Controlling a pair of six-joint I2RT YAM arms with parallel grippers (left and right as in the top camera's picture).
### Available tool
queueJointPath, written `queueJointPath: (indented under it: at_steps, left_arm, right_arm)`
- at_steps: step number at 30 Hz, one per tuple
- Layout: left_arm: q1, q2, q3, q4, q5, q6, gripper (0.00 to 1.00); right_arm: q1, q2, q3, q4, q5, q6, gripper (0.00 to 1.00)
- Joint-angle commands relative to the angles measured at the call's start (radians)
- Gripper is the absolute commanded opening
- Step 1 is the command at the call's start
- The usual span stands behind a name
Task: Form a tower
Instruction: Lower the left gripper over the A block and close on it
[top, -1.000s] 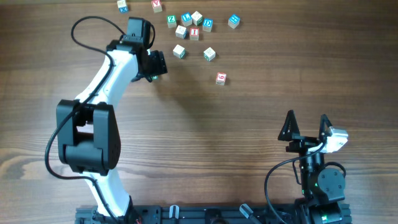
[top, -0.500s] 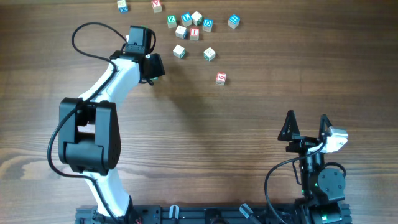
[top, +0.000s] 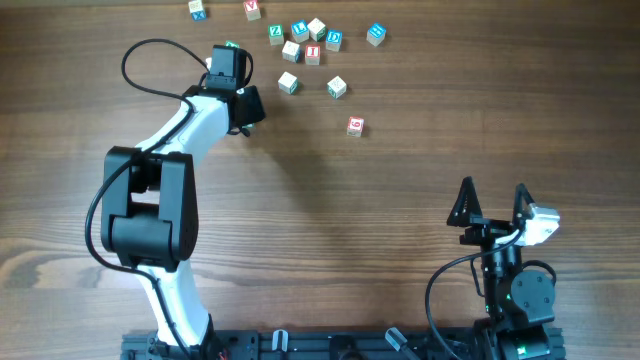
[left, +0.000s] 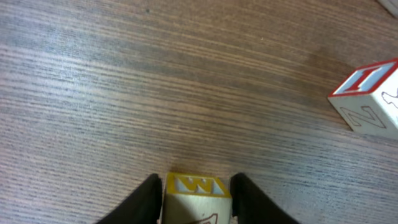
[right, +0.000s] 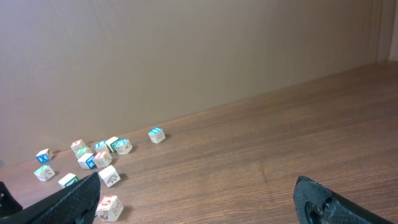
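Since the left tool (left: 196, 182) pinches the yellow W cube (left: 198, 202) near its tips, lifting could twist it loose; the right tool (top: 493, 186), lower right, stands spread.

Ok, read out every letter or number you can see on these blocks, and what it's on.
"W": yellow-framed cube, bottom of left wrist view.
"Z": side of red-framed cube, same view's right edge.
"Z": green-lettered cube, overhead.
"I": red-lettered cube, overhead cluster.
"D" and "L": blue-lettered cubes, overhead cluster.
"6": red-lettered cube, below the cluster.
Some other cubes: too small or blurred to read.
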Motion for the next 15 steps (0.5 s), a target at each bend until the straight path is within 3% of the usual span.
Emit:
queueJointPath:
  at_steps: [1,8,15]
  left_arm:
    - [-0.003,0.013,-0.010,-0.028,-0.004,-0.002,0.34]
    - [-0.003,-0.058,-0.009,-0.091,0.028,-0.002,0.32]
    - [-0.012,-0.315,-0.009,-0.343,0.101,-0.013,0.32]
  right_arm:
    - [-0.004,-0.004,-0.001,0.004,0.010,-0.017,1.00]
    - [-0.004,-0.004,-0.001,0.005,0.010,-0.017,1.00]
    - [-0.004,-0.004,-0.001,0.004,0.010,-0.017,1.00]
